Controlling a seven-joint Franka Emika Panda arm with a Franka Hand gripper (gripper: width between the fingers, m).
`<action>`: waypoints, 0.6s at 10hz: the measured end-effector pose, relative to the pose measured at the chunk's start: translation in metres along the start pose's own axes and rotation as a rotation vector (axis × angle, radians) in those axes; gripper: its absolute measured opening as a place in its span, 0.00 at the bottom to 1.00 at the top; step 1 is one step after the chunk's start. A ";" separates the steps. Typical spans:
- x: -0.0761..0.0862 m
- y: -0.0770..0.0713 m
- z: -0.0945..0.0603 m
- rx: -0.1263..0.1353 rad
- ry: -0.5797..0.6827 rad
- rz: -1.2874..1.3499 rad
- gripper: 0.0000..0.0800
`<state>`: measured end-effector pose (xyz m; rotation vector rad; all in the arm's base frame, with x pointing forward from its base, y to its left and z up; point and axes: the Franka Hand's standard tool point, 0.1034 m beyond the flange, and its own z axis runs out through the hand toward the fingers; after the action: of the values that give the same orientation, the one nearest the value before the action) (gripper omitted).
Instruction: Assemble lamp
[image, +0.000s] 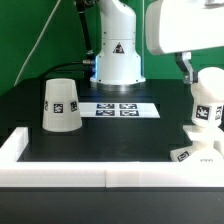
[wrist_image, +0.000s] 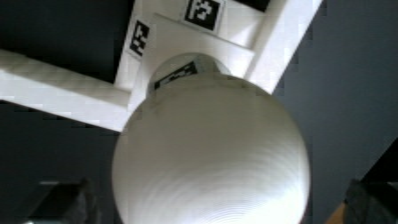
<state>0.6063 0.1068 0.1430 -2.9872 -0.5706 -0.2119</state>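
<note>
The white rounded bulb (image: 207, 103) stands upright on the flat square base (image: 196, 151) at the exterior view's right, near the front. My gripper (image: 190, 70) hangs at the bulb's top, with a dark finger beside its upper side. In the wrist view the bulb (wrist_image: 210, 150) fills the middle, and the dark fingers (wrist_image: 64, 203) sit at either side of it with a small gap, so my gripper (wrist_image: 217, 205) is open around the bulb. The tagged base (wrist_image: 185, 22) shows behind the bulb. The tapered shade (image: 60, 105) stands at the exterior view's left.
The marker board (image: 120, 109) lies in the middle of the black table. The big white robot body (image: 117, 52) stands behind it. A white raised border (image: 110, 177) runs along the front and both sides, and its corner (wrist_image: 63, 88) is close to the base.
</note>
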 end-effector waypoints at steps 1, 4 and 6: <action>-0.001 0.001 0.003 0.010 -0.031 0.004 0.87; -0.005 -0.001 0.010 0.020 -0.102 -0.002 0.87; -0.004 0.001 0.011 0.018 -0.092 -0.016 0.87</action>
<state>0.6043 0.1059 0.1313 -2.9889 -0.6019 -0.0704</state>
